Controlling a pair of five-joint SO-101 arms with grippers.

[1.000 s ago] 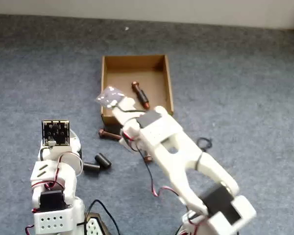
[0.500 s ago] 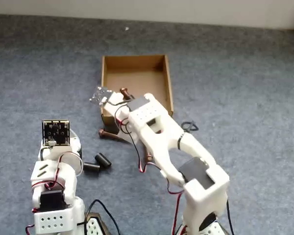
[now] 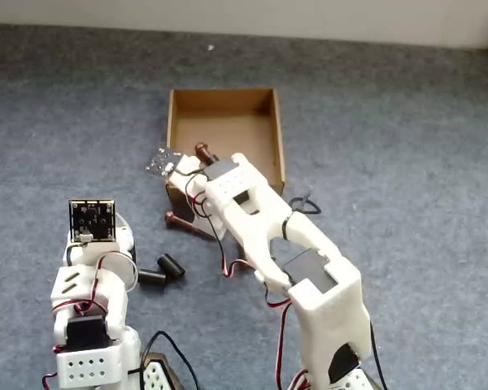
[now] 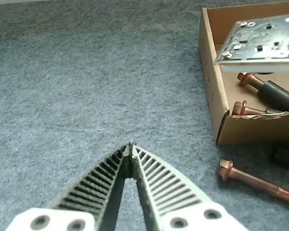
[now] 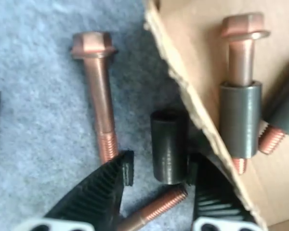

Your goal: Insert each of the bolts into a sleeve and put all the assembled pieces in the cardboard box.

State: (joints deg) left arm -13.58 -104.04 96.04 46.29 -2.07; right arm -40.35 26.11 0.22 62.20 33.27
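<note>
My right gripper (image 5: 161,166) is open and low over the carpet at the cardboard box's (image 3: 172,130) front left corner. A black sleeve (image 5: 169,144) lies between its fingers, just outside the box wall (image 5: 183,82). A copper bolt (image 5: 98,96) lies loose beside it, and a second bolt's threaded end (image 5: 154,207) pokes out under the sleeve. Inside the box lies a bolt in a sleeve (image 5: 241,101), with another piece (image 5: 279,120) next to it. My left gripper (image 4: 130,147) is shut on nothing, over bare carpet left of the box (image 4: 216,96).
Two more black sleeves (image 3: 152,277) (image 3: 172,266) lie on the carpet near the left arm's base (image 3: 89,284). A loose bolt (image 3: 183,223) lies in front of the box. The right arm (image 3: 260,227) stretches across the middle. Open carpet lies to the left and right.
The right arm has swung left and stretched out to the box's front left corner. It now covers most of the assembled piece in the box. The left arm has not moved.
</note>
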